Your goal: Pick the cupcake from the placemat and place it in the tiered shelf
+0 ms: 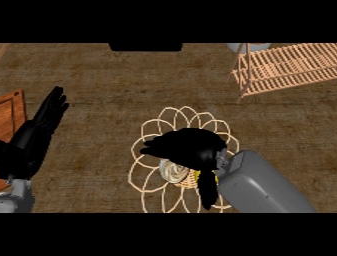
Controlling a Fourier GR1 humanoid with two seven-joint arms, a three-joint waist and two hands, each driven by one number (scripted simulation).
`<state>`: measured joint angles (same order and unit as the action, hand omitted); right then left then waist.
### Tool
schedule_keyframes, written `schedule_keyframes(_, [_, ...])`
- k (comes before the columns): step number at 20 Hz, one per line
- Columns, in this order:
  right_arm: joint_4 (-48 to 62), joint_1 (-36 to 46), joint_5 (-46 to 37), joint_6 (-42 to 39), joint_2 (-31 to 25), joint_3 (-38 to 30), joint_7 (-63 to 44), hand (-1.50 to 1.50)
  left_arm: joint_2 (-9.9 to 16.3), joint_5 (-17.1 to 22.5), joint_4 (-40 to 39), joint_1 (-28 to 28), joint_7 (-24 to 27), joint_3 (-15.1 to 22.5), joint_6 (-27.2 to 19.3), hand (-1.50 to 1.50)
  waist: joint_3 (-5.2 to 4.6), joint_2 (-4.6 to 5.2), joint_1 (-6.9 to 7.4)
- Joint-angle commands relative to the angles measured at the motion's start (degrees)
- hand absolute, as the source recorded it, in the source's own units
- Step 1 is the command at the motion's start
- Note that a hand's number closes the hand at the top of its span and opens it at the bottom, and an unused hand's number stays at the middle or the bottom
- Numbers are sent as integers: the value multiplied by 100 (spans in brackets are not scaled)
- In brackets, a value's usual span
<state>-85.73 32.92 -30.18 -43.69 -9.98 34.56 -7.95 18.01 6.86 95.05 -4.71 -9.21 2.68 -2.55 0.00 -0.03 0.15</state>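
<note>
The cupcake [177,172] rests on a flower-shaped wire placemat [150,131] near the middle of the counter; only its pale swirled top shows. My right hand [189,146] covers it from above, fingers stretched out over its far side and the thumb [207,187] pointing nearer on its right. The wooden tiered shelf [293,67] stands at the far right, well away from the hand. At the left edge my left hand [32,136] is open, fingers straight and pointing away, holding nothing.
A brown wooden board [0,112] lies at the left edge beside the left hand. A dark object [146,47] sits at the far edge of the counter, centre. The wooden brown counter top [112,85] spreads between placemat and shelf.
</note>
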Motion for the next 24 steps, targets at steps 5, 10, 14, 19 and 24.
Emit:
schedule_keyframes(5, [-66, -99, -1130, 335, 185, 344, -142, -150, -176, -230, 47, 323, 265, -23, 113, 0, 0, 0, 1])
schedule_keyframes(10, [801, 389, -1390, 21, 173, -104, 208, -150, -195, -267, -203, -156, 38, -225, 172, 0, -1, 10, 3])
schedule_keyframes(14, [735, -6, -1729, 34, 197, 6, 261, -150, -150, -90, 244, -118, -334, -429, 293, 0, 1, 1, 0])
schedule_keyframes(19, [1546, 114, -2213, 441, 335, -53, 808, -150, -386, -370, 69, 132, 26, -307, 350, 0, 0, 10, 22])
schedule_keyframes(24, [1657, -138, -2561, 563, 378, 29, 1064, -150, -278, -145, 435, 461, -33, -550, 677, 0, 0, 6, 33])
